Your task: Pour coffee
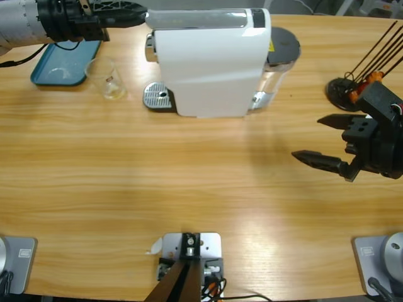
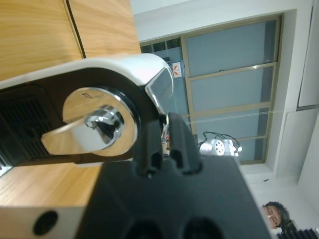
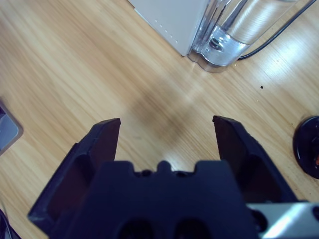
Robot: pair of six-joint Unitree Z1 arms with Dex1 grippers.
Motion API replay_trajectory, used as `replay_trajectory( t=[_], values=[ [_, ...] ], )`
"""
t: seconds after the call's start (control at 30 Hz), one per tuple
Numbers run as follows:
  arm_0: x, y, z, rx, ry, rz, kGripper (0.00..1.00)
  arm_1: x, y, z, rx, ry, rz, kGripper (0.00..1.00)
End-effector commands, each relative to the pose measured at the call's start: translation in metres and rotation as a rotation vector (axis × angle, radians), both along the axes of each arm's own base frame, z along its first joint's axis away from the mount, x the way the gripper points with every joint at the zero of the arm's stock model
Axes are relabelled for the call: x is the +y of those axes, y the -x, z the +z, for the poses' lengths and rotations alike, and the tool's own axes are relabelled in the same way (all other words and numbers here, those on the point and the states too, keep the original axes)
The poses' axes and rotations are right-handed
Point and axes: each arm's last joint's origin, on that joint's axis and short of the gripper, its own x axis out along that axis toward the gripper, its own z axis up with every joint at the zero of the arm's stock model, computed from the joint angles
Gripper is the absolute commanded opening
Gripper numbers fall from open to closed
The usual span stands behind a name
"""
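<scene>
Pale oak-grain boards make up the long worktop (image 1: 189, 182), which fills the high view. At about twelve o'clock on it stands a big white boxy coffee machine (image 1: 208, 63) with a perforated chrome drip tray (image 1: 157, 96) at its left foot and a clear plastic water tank (image 1: 277, 75) at its right end. Just beside the drip tray, toward nine o'clock from it, stands a small clear glass cup (image 1: 108, 78); whether any coffee lies in it cannot be told, only a faint pale tint at its base. Touching the cup's far left side lies a flat teal plastic tray (image 1: 60, 66).

Coming in from ten o'clock, the left tool (image 1: 129, 19) reaches along the far edge to the machine's top left corner. In the left wrist view its two black jaws are pressed together, their tips right at the machine's rounded white head (image 2: 124, 64), next to a shiny chrome spout disc (image 2: 97, 124). Behind them show a tall window and a person's head low at the corner.

At three o'clock the right tool (image 1: 324, 138) hangs over bare wood with its jaws spread wide apart and nothing between them. A round black base with thin dark rods (image 1: 343, 88) sits just beyond it, toward one o'clock.
</scene>
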Motion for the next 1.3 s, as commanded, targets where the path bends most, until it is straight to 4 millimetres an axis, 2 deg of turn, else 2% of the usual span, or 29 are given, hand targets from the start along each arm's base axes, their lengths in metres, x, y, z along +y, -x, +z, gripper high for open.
replay_trajectory(
  t=[0.03,0.23,0.43,0.73,0.93,1.1,1.3],
  values=[
    [-0.011,-0.009,-0.016,0.022,0.014,-0.007,0.0,-0.002,0.002,0.0,-0.004,0.007,-0.011,0.803],
    [-0.017,-0.008,-0.004,0.005,0.037,-0.017,0.0,-0.002,0.002,0.0,-0.004,0.007,-0.011,0.803],
    [-0.015,-0.002,0.019,-0.023,0.062,-0.013,0.0,-0.002,0.002,0.0,-0.004,0.007,-0.01,0.803],
    [-0.012,0.006,0.04,-0.053,0.083,0.006,0.0,-0.002,0.002,0.0,-0.005,0.007,-0.01,0.803],
    [-0.011,0.009,0.046,-0.06,0.09,0.007,0.0,-0.002,0.002,0.0,-0.005,0.006,-0.01,0.803],
    [-0.012,0.01,0.04,-0.052,0.083,0.006,0.0,-0.002,0.002,0.0,-0.006,0.006,-0.01,0.803],
    [-0.008,0.028,0.041,-0.135,0.055,0.049,0.0,-0.002,0.002,0.0,-0.005,0.006,-0.01,0.803]
  ],
)
